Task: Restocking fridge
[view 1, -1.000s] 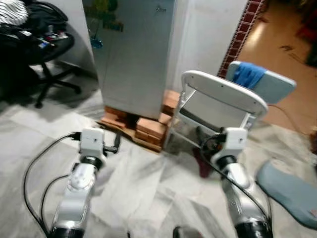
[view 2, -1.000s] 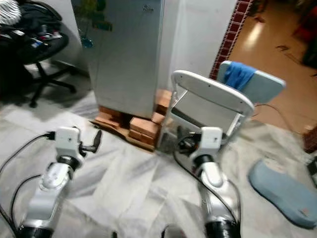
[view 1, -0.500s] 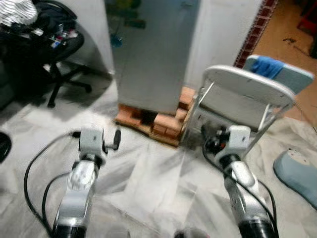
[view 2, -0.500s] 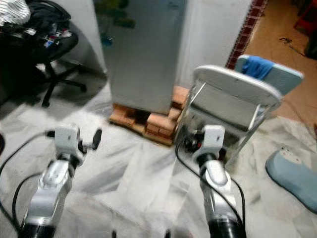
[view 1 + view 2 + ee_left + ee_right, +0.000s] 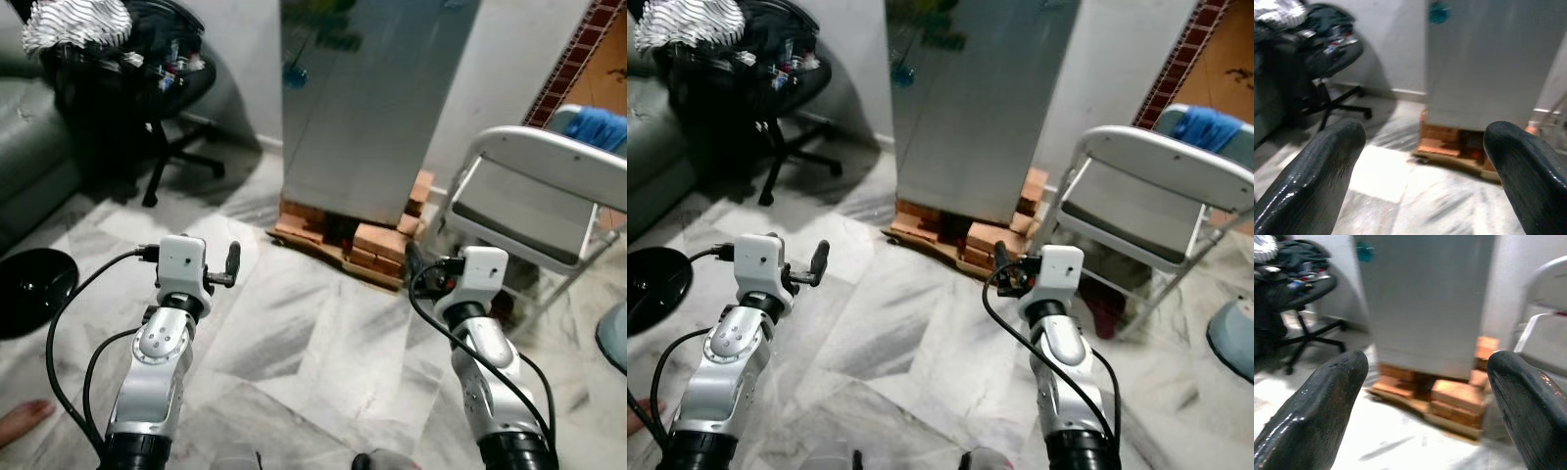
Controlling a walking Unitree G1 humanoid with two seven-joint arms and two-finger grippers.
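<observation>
Two claws parted, left claw (image 5: pixel 1425 161), right claw (image 5: pixel 1425 396), facing fridge (image 5: pixel 377 98)

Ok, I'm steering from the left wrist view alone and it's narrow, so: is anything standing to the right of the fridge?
Observer: Yes. A white folding chair stands just right of the fridge, next to the bricks the fridge sits on.
Operator: Is the right tool carrying anything?
Observer: No. The right tool is open and empty, pointed at the base of the fridge.
Operator: Anything on the floor on the robot's left?
Observer: A black round object lies on the marble floor out to the left, nearer than the office chair.
</observation>
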